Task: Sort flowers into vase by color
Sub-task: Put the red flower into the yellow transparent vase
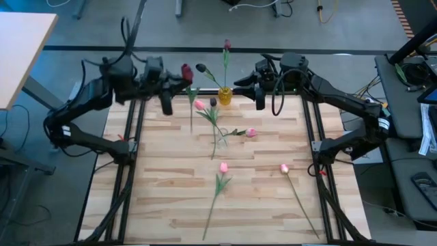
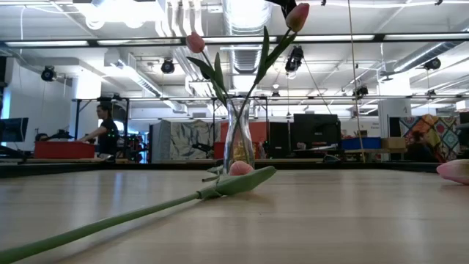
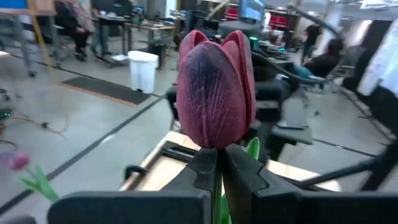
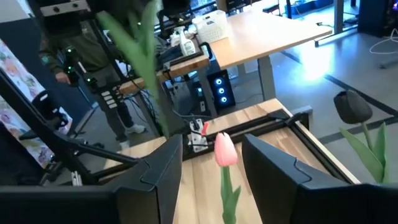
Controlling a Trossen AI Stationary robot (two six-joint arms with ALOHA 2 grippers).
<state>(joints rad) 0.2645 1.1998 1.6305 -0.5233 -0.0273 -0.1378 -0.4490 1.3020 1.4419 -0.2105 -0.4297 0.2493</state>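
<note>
Left hand (image 3: 217, 171): closed on the stem of a maroon tulip (image 3: 216, 87), just under the head; in the high view it sits at the tabletop's far edge, left of the vase (image 1: 224, 96).
Held tulip: head points up; its stem runs down through the fingers, and its lower end shows in the high view (image 1: 186, 71).
Right hand (image 4: 211, 163): fingers spread apart, nothing gripped; a pink tulip (image 4: 224, 150) shows in the gap, but farther off, not between the pads. In the high view this hand (image 1: 247, 87) waits just right of the vase.
Vase: yellow-looking from above, standing at the far middle of the tabletop (image 1: 164, 191) with a few tulips already in it.
Loose tulips: pink ones lie flat on the wood, two nearer the front (image 1: 223, 167) (image 1: 284, 167), stems mostly running toward the front edge.
Key relation: the vase lies to the right of the left hand, near but apart; the left arm is the one carrying the flower.
Next move, as judged: the upright stem must be carried over the vase mouth before release, without knocking the standing stems.
</note>
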